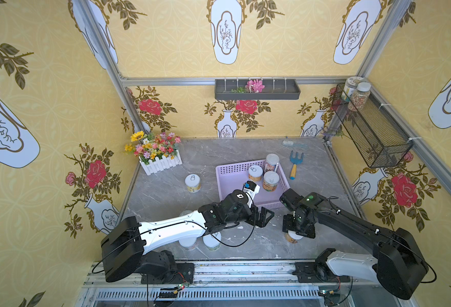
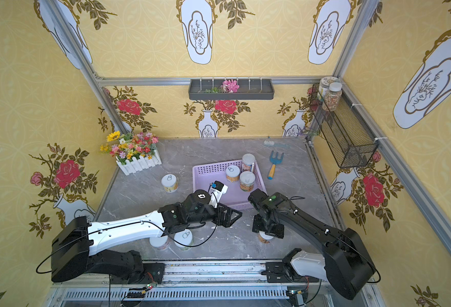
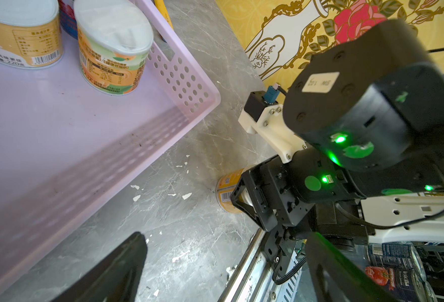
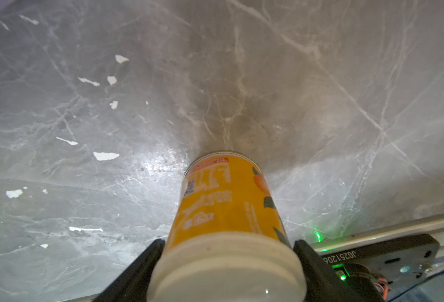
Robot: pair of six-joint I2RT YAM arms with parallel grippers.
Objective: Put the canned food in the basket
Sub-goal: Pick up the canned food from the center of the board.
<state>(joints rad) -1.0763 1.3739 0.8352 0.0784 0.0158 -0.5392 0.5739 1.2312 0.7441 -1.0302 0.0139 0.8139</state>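
The lavender basket [image 1: 235, 166] [image 3: 179, 78] stands mid-table and holds two short cans [image 1: 255, 173] [image 1: 270, 180] and a taller white-lidded jar [image 1: 272, 161]. My right gripper [image 1: 297, 231] [image 4: 228, 245] points down near the front edge, its fingers closing around the white lid of an upright orange can [image 4: 226, 204] [image 1: 293, 238] that stands on the table. My left gripper [image 1: 264, 218] [image 3: 226, 243] is open and empty just in front of the basket's near wall. One can [image 1: 192, 183] stands alone left of the basket. Two more [image 1: 212, 240] [image 1: 188, 243] sit partly hidden under the left arm.
A white picket flower box [image 1: 160, 162] stands at the back left. A blue hand rake [image 1: 294, 164] and a brush [image 1: 293, 144] lie right of and behind the basket. A black wire basket [image 1: 370, 133] with two jars hangs on the right wall. A dark tray [image 1: 256, 90] hangs on the back wall.
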